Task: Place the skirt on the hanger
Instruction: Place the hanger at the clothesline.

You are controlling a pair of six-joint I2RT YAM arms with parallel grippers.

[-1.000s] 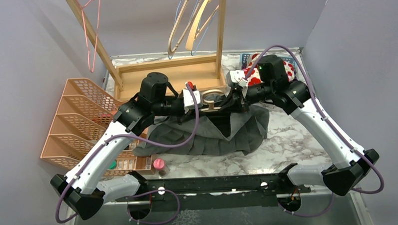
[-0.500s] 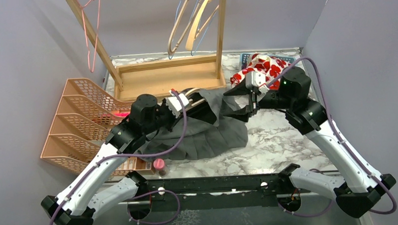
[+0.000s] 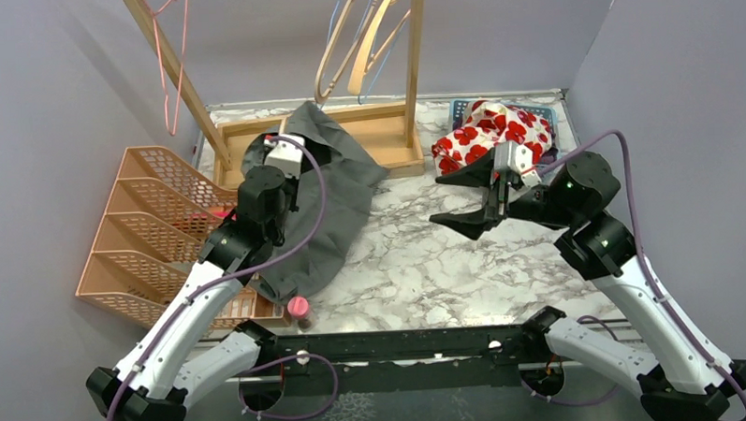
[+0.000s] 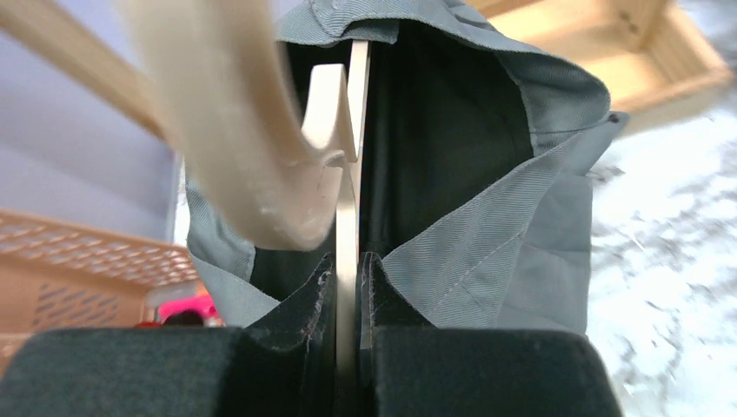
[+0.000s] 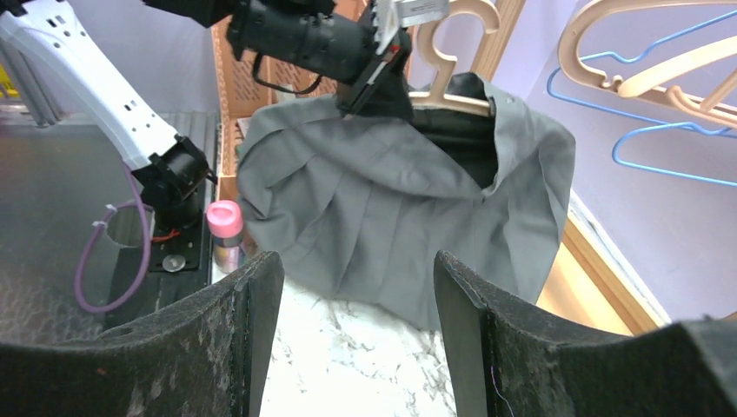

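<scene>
While the left gripper (image 4: 348, 278) is pinched nearly closed on the thin flat edge of a wooden hanger (image 4: 335, 113), a grey pleated skirt (image 3: 336, 188) drapes from that hanger at the far left of the marble table (image 3: 427, 265). The skirt's waistband is looped over the hanger's upper end. Its fabric trails toward the near edge, and the hem ends just beside a pink-capped bottle (image 3: 300, 311). Part of the cloth lies across the base of the wooden rack (image 3: 376, 135), from whose top bar spare wooden and blue wire hangers (image 3: 345, 52) hang. An orange mesh file rack (image 3: 145, 218) stands to the left of the arm. On the right side the right gripper (image 3: 436, 199) hovers above bare marble with its fingers spread wide and nothing between them, well apart from the skirt. Behind it, at the far right, sits a white cloth printed with red flowers (image 3: 484, 132).
</scene>
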